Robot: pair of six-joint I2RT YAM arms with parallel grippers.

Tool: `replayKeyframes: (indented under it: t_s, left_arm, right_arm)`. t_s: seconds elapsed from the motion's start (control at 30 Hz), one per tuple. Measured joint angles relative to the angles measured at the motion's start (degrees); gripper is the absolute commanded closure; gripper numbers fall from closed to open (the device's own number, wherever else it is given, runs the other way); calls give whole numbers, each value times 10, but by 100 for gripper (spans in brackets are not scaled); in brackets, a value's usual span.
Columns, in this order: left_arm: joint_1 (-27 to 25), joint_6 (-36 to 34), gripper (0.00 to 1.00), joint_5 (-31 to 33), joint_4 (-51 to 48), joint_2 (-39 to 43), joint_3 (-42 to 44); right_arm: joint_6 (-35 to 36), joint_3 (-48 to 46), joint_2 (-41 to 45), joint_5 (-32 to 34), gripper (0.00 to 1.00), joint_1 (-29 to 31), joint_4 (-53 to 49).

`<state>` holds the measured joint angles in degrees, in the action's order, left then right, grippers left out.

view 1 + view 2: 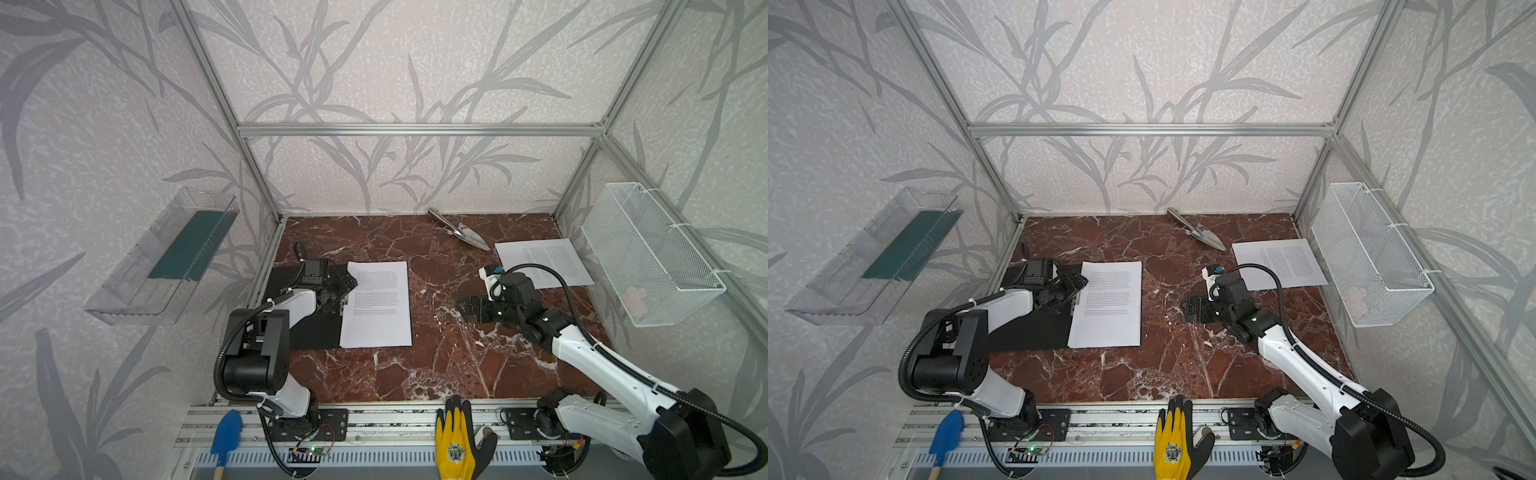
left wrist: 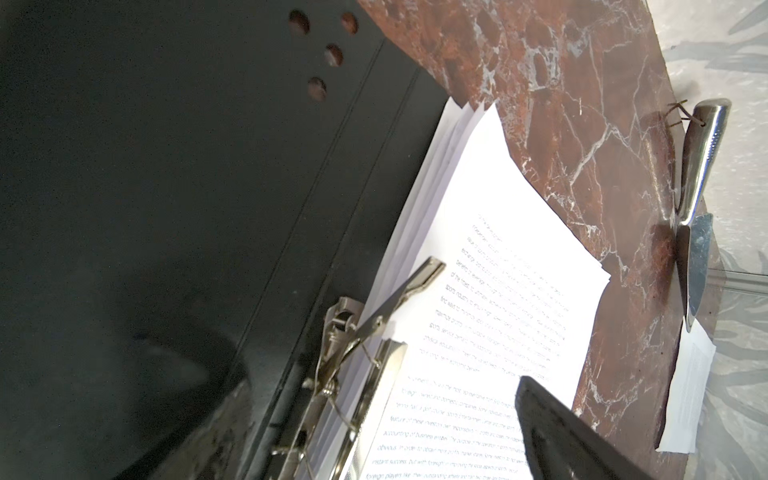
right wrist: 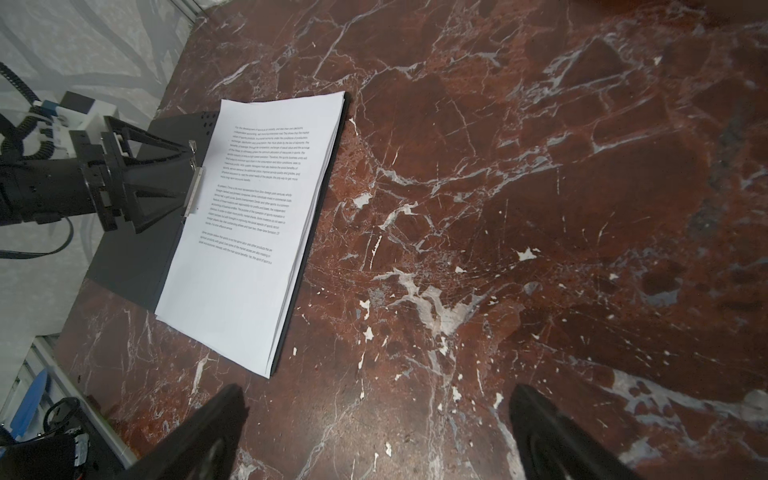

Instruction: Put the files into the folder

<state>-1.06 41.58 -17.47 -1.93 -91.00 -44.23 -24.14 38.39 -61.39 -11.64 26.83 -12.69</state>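
Observation:
The black folder [image 1: 316, 332] [image 1: 1034, 332] lies open and flat at the table's left. A stack of printed files [image 1: 376, 307] [image 1: 1106, 307] [image 3: 237, 249] rests on its right half. One more sheet [image 1: 544, 262] [image 1: 1279, 262] lies apart at the back right. My left gripper [image 1: 347, 284] [image 2: 374, 415] [image 3: 187, 178] hovers open over the folder's spine. The folder's metal clip [image 2: 365, 374] [image 3: 195, 191] sits between its fingers at the stack's edge. My right gripper [image 1: 461, 309] [image 1: 1185, 309] [image 3: 374, 415] is open and empty over bare marble, right of the stack.
A metal trowel [image 1: 461, 232] lies at the back middle. A white wire basket [image 1: 652, 253] hangs on the right wall and a clear tray [image 1: 166, 257] with a dark green panel on the left wall. A yellow glove [image 1: 455, 444] and a blue scoop [image 1: 226, 432] lie on the front rail.

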Motion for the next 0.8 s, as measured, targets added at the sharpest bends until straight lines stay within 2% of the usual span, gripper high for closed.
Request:
replayKeyframes:
  t_s: [0.17,0.5,0.8]
  left_arm:
    - [-8,0,1,-6,29,-1,14]
    - [-57,3,1,7,42,-1,19]
    - [-123,34,1,40,67,-13,16]
  right_arm:
    - [0,0,4,0,1,0,0]
    - [0,0,12,2,1,-13,-6]
    - [-14,-13,19,-11,1,-69,-8]
